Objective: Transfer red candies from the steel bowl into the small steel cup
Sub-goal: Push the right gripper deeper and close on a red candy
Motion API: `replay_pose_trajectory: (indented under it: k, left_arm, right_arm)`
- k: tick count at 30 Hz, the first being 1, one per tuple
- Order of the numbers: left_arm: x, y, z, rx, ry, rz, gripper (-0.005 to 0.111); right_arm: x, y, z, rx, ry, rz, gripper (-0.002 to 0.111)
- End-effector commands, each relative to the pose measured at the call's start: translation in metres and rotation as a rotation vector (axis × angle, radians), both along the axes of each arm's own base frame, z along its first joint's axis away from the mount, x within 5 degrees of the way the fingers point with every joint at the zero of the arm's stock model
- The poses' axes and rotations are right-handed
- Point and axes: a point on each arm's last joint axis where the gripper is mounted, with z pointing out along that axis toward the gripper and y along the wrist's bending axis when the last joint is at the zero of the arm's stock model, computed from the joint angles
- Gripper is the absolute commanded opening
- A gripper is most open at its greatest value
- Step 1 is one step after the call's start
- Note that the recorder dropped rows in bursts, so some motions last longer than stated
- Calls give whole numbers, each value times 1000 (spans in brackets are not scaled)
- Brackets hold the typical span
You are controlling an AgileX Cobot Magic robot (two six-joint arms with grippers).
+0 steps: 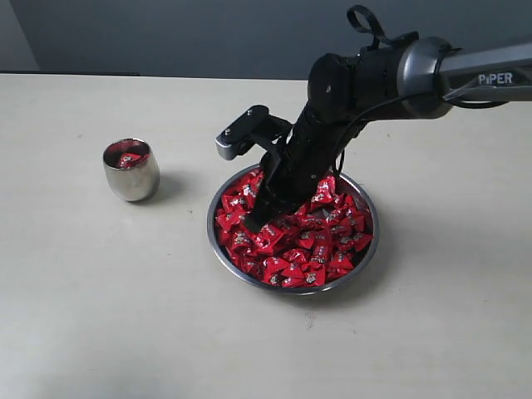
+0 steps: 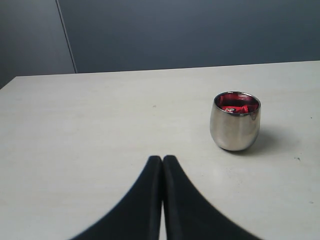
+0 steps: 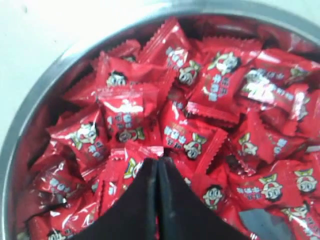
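A wide, shallow round bowl of shiny steel (image 1: 376,237) sits on the pale beige tabletop (image 1: 100,316), towards the right of centre in the exterior view, heaped with small glossy red-wrapped candies (image 1: 307,249). Their wrappers have crimped ends and a little cartoon face printed on them. The black right gripper (image 1: 254,222) reaches down from the right on a black and grey arm. Its tip is set among the sweets in the left part of the bowl. In the right wrist view its two dark fingers (image 3: 150,200) are pressed flat together, closed, with the tips against the candy pile (image 3: 220,80) near the bowl's curved steel wall (image 3: 30,100). No sweet shows between them. A small polished steel cup with a rounded, egg-like body (image 1: 130,170) stands upright on the table, well apart from the bowl on its left. A few red candies (image 1: 129,158) lie inside it. The left wrist view shows the left gripper (image 2: 162,158) with its black fingers also closed against each other over bare table (image 2: 75,125). The cup (image 2: 235,121) stands ahead of it and off to one side, untouched.
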Motion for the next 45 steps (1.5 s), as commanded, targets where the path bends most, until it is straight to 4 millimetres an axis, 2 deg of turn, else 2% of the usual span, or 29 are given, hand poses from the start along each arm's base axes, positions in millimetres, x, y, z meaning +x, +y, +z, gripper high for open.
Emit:
replay_pose_trajectory:
  k: [1, 5, 7, 12, 14, 36, 45]
  left_arm:
    - [0, 0, -1, -4, -3, 1, 0]
    - [0, 0, -1, -4, -3, 1, 0]
    - [0, 0, -1, -4, -3, 1, 0]
    - [0, 0, -1, -4, -3, 1, 0]
    - [0, 0, -1, -4, -3, 1, 0]
    - [0, 0, -1, -4, -3, 1, 0]
    - [0, 0, -1, -4, -3, 1, 0]
  right_arm:
    - [1, 4, 9, 14, 4, 4, -1]
    - [-4, 2, 9, -20, 64, 26, 1]
    - [-9, 1, 9, -46, 96, 46, 9]
    - [-8, 3, 9, -34, 94, -5, 42]
    - [-8, 3, 9, -33, 98, -15, 47]
    - [-6, 11, 9, -15, 1, 2, 46]
    - [-3, 13, -18, -53, 37, -4, 46]
